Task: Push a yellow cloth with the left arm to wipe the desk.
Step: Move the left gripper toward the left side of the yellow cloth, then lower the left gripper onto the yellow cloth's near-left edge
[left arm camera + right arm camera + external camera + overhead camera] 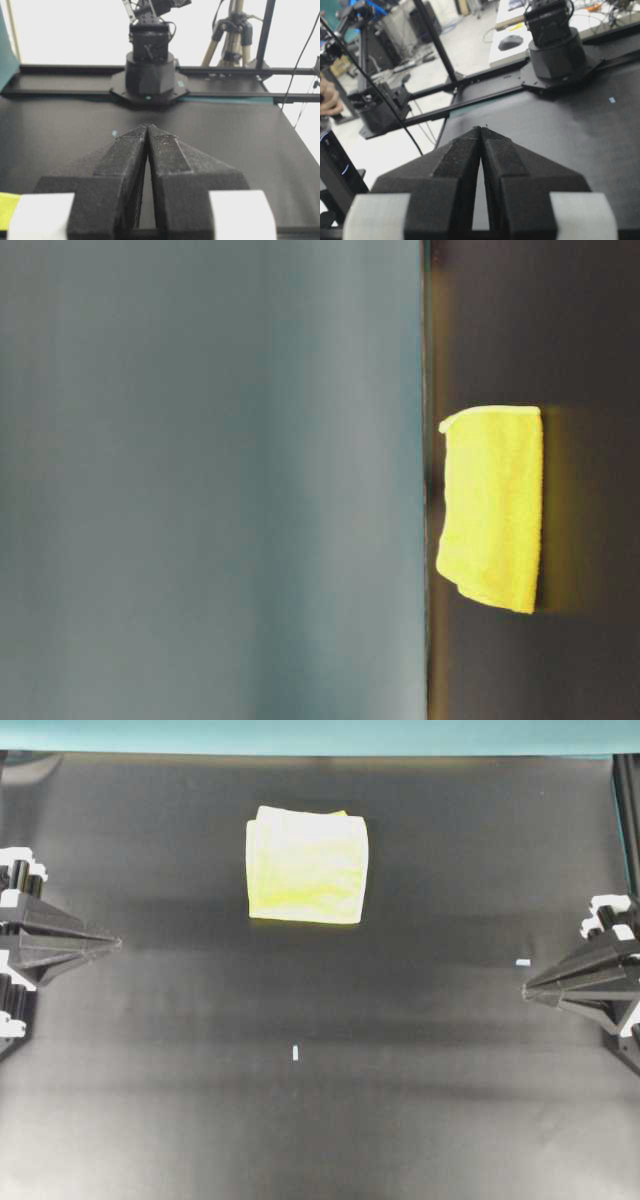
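While the cloth lies flat on the desk, up near its teal far edge and centre, both arms sit at the sides, well apart from it. Left pincer is pinched closed on nothing; right pincer likewise. Two tiny tape marks dot the desk.

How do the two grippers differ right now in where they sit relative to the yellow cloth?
The left gripper rests at the overhead view's left edge, nearer the yellow cloth; the right gripper sits at the right edge, farther away and lower in view. A tape mark lies beside the right one only. Both have shut jaws, hold nothing, and touch no cloth.
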